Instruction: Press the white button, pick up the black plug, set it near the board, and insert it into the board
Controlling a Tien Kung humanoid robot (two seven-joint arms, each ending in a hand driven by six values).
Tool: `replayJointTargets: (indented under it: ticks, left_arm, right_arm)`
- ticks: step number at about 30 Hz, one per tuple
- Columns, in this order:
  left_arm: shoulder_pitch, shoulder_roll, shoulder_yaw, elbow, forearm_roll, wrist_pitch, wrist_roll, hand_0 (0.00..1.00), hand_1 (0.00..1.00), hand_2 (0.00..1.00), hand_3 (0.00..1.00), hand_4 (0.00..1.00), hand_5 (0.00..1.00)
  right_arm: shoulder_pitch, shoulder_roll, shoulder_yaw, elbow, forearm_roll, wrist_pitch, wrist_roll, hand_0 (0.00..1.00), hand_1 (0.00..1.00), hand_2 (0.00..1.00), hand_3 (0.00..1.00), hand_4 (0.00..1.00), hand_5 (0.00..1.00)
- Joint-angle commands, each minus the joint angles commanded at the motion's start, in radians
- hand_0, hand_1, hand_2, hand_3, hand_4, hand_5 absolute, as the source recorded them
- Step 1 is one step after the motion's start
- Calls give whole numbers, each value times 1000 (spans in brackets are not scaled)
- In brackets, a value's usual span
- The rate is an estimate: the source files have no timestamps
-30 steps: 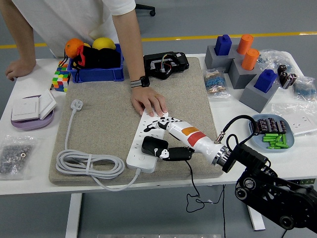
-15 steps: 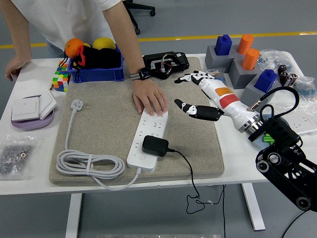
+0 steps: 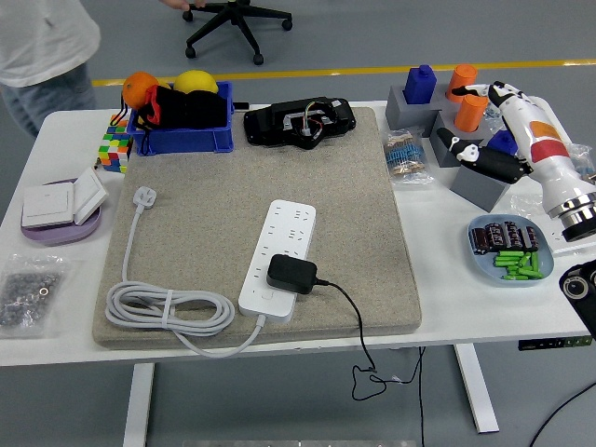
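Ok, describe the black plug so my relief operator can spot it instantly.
Find the beige mat covering the table's middle. On it lies a long white power strip; the black plug sits on its near end, trailing a thin black cable off the table's front, unlike the white plug left of it.

A white tabletop stands on a grey floor. Behind the tabletop, a yellow line crosses the floor, and a black office chair base stands beyond that line.
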Motion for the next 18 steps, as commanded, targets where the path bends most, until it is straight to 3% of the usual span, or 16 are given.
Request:
replayJointTargets:
  ticks: [10, 18]
  left_arm:
    - [-48, 1, 77, 0, -38, 0, 9, 624, 632, 640, 693, 588, 374]
    - [-69, -3, 137, 0, -69, 0, 11, 624, 632, 640, 693, 588, 374]
  right_arm:
    - [-105, -14, 136, 31, 29, 0, 5, 939, 832, 792, 773, 868, 701]
    - [-180, 83, 313, 65, 43, 4, 11, 934, 830, 789, 776, 881, 699]
